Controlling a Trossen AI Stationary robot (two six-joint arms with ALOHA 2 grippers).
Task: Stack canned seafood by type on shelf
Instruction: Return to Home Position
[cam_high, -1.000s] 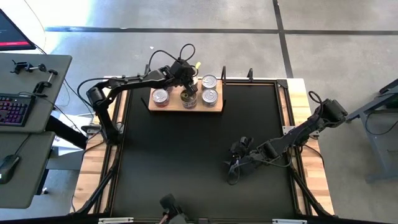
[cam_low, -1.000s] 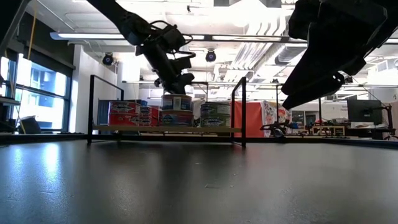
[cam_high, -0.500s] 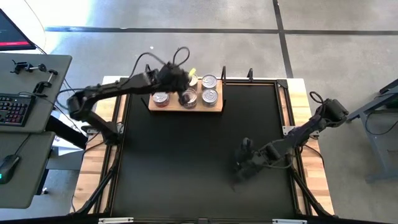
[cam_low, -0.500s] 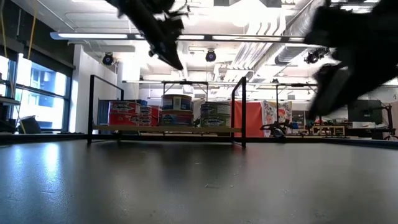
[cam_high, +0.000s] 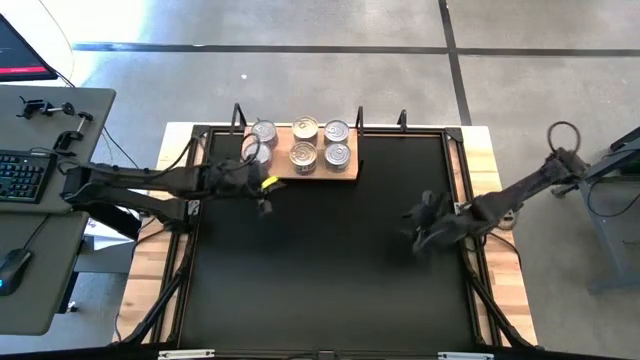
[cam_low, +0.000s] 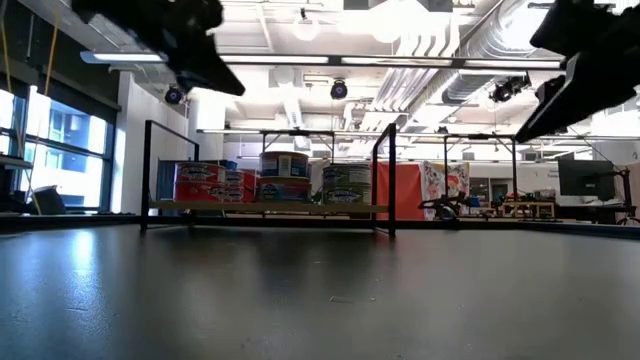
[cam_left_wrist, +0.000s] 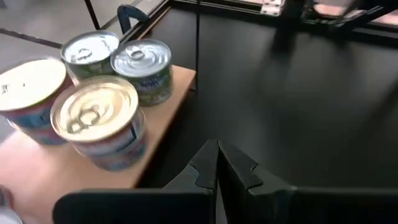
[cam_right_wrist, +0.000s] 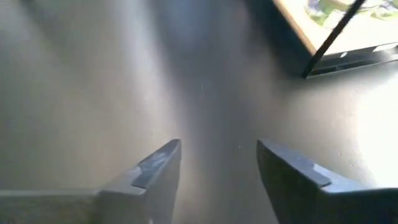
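From above: the tins (cam_high: 304, 154) sit clustered on the shelf (cam_high: 322, 174) at the far edge of the counter (cam_high: 320, 280). The left claw (cam_high: 262, 188) hangs just beside the shelf's near corner. The right claw (cam_high: 424, 224) is well apart, over by the right rim.

Level view now: red-sided tins (cam_low: 200, 182) at one end, green-labelled tins (cam_low: 347, 185) at the other, a blue-and-pink stack (cam_low: 284, 176) between. All of it sits inside a black frame (cam_low: 392, 170), and I'd call its posts and top bar the real obstacle for any reach in.

Left wrist: fingers (cam_left_wrist: 239, 174) pressed together, gripping nothing, a gold-topped tin (cam_left_wrist: 94, 112) nearest. These tins look stiff, slick-walled and fairly light. Take one across its round side, never by the pull-tab, and expect stacks to slide if nudged.

Right wrist: that claw's fingers are spread wide and empty, with bare counter beneath.
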